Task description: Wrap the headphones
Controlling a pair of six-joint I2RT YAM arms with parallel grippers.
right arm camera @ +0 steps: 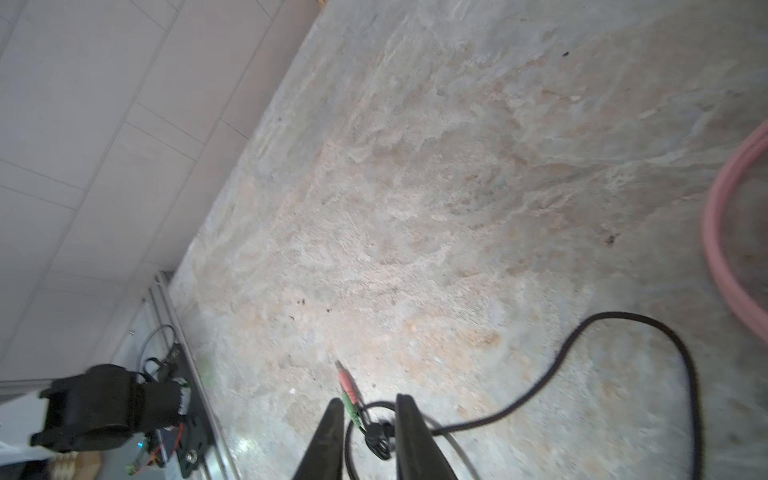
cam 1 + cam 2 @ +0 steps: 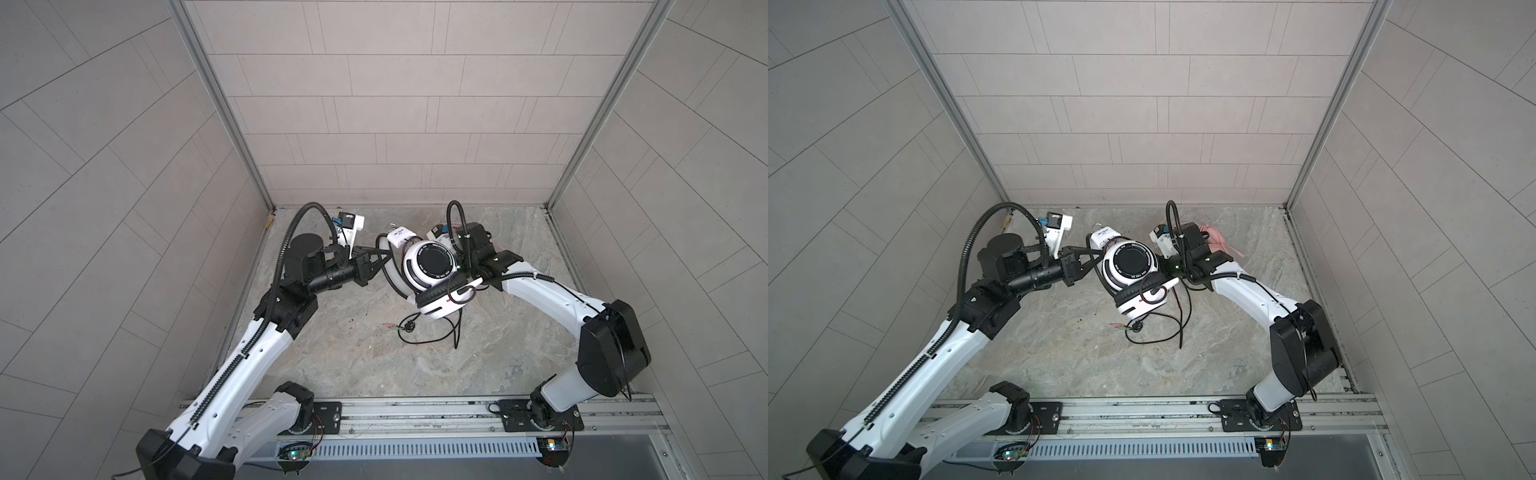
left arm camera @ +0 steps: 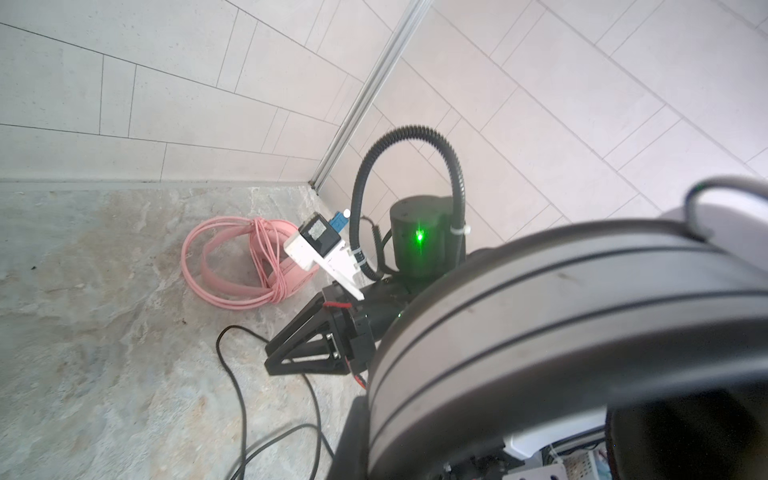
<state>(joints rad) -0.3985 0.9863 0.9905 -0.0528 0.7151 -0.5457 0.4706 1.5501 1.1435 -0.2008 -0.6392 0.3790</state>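
Observation:
The white-and-black headphones [image 2: 432,266] [image 2: 1131,262] hang above the table between both arms. My left gripper [image 2: 384,259] [image 2: 1098,259] is shut on their headband, which fills the left wrist view [image 3: 561,311] and hides the jaws there. Their thin black cable [image 2: 432,338] [image 1: 623,320] trails loose onto the table and ends in pink and green plugs [image 1: 347,386]. My right gripper [image 1: 369,409] [image 3: 270,368] hovers below the headset, jaws apart and holding nothing, with the plugs on the table beyond it. The pink headphones [image 3: 249,266] [image 2: 1214,237] lie at the back right with their cable wound round them.
Tiled walls close in the marble table [image 2: 332,365] on three sides. The metal rail [image 2: 415,409] carrying both arm bases runs along the front edge. The left arm's base [image 1: 108,411] shows in the right wrist view.

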